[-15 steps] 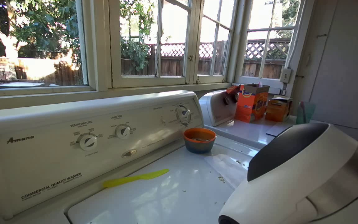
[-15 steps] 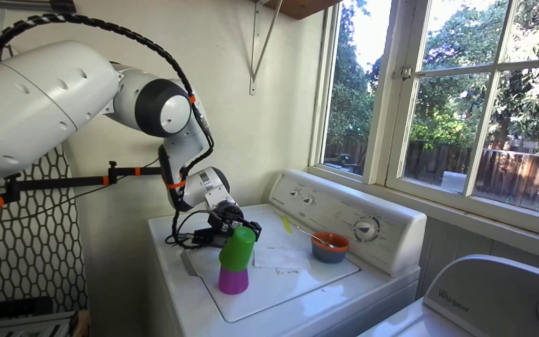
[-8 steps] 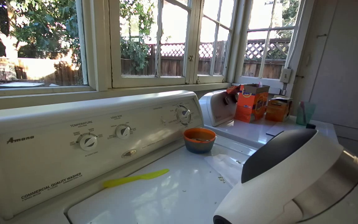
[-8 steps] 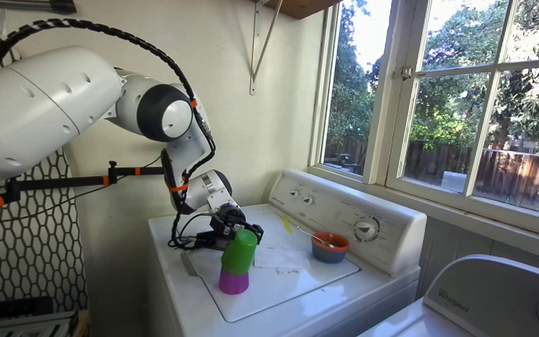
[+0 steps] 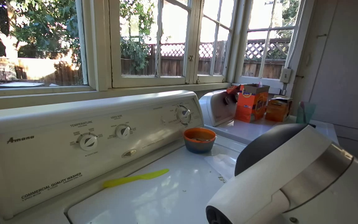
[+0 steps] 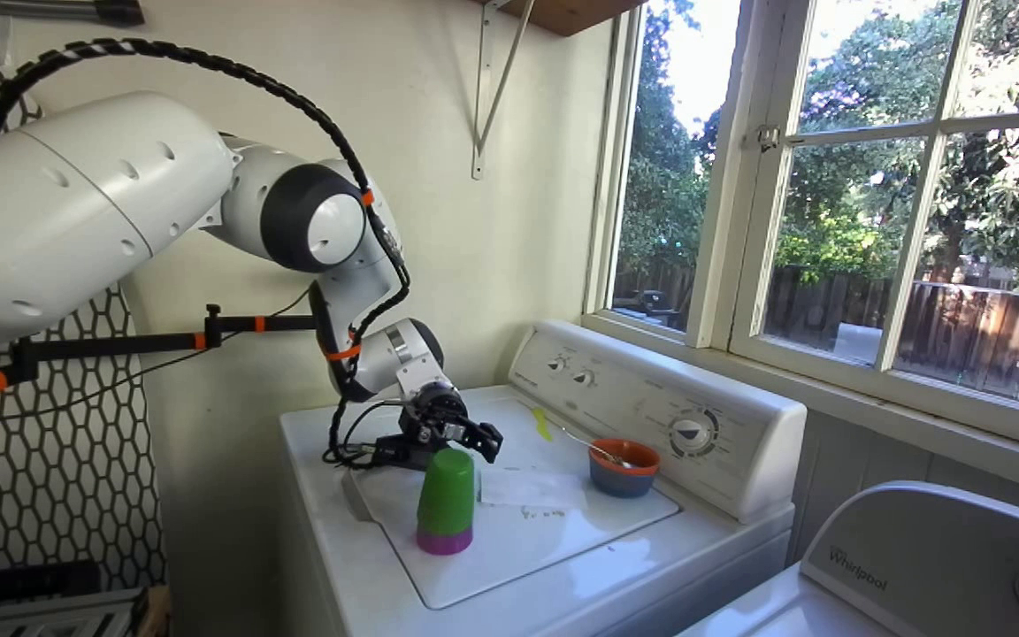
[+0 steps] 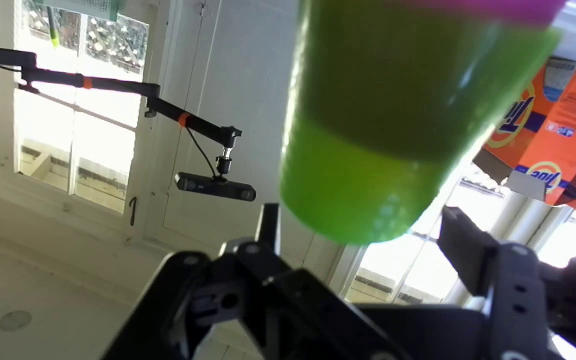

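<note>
while the end effector [image 7: 360, 212] has its jaws spread apart just beside the base of the green cup [image 6: 448, 491], that cup sits inverted over the purple cup [image 6: 445, 541], a purple band showing below. both on the amana washer lid [image 6: 518, 544]. white sheet [image 6: 532, 489] near them, orange-rimmed bowl [image 6: 624, 478] by the control panel [image 6: 629, 389], yellow-green knife [image 5: 136, 178] across the lid's back edge.

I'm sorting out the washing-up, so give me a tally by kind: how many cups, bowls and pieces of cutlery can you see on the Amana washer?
Cups: 2 (green cup, upside down over the purple cup)
Bowls: 1 (orange-rimmed bowl)
Cutlery: 2 (yellow-green knife; utensil in the bowl, type unclear)
Total: 5
</note>
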You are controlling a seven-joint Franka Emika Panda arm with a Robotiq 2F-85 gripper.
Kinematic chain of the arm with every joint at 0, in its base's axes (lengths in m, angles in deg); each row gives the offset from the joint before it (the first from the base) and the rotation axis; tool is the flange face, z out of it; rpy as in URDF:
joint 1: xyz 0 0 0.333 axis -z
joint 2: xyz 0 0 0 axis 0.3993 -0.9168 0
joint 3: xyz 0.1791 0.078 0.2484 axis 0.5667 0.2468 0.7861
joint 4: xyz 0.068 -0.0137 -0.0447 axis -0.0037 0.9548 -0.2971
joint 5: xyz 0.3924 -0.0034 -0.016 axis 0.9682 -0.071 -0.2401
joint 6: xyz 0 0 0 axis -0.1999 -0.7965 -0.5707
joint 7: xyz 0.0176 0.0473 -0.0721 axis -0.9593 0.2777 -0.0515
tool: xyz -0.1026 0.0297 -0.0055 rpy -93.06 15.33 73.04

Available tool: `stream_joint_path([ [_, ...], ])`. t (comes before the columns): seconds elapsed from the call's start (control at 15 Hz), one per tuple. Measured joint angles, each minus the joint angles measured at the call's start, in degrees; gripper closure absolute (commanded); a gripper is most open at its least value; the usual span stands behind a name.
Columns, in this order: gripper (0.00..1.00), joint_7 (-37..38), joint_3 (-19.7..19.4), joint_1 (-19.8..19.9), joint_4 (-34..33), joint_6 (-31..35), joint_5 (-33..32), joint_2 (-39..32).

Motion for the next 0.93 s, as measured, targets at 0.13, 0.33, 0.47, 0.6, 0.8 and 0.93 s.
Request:
stream_joint_path([
  [0.13, 0.00, 0.07, -0.08, 0.00, -0.34, 0.00, 0.23, 0.00],
  [0.33, 0.00, 0.67, -0.36, -0.04, -1.01, -0.17, 0.56, 0.11],
  [0.47, 0.01, 1.84, -0.75, -0.01, -1.34, -0.86, 1.22, 0.51],
  [0.6, 0.00, 3.17, -1.18, 0.20, -1.33, -1.30, 2.33, 1.37],
  [0.8, 0.00, 4.71, -1.30, 1.10, -1.16, -1.34, 4.76, 3.41],
  [0.93, 0.00, 5.66, -1.24, 1.90, -0.88, -1.19, 6.70, 5.18],
])
